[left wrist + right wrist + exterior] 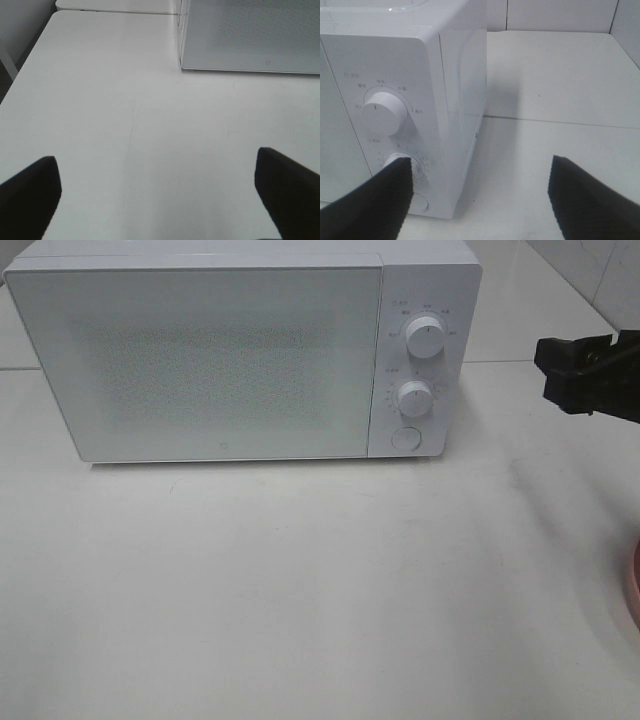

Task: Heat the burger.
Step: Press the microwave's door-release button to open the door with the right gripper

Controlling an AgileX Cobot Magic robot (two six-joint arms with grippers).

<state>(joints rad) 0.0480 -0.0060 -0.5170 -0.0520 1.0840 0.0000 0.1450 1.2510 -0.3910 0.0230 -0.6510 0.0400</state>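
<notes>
The burger is out of view in all three frames. A white microwave [200, 360] stands at the back of the table with its door closed. My right gripper [560, 370] hovers to the right of its control panel. In the right wrist view that gripper [480, 167] is open and empty, beside the microwave's right front corner [445, 100]. My left gripper [156, 167] is also open, with nothing between its fingers, over bare table in front of the microwave's left lower corner [250, 50]. It does not show in the exterior high view.
The control panel carries an upper knob [425, 337], a lower knob [413, 397] and a round button [405, 437]. The rim of a pink plate [634, 585] peeks in at the right edge. The white table [300, 590] stretches in front of the microwave.
</notes>
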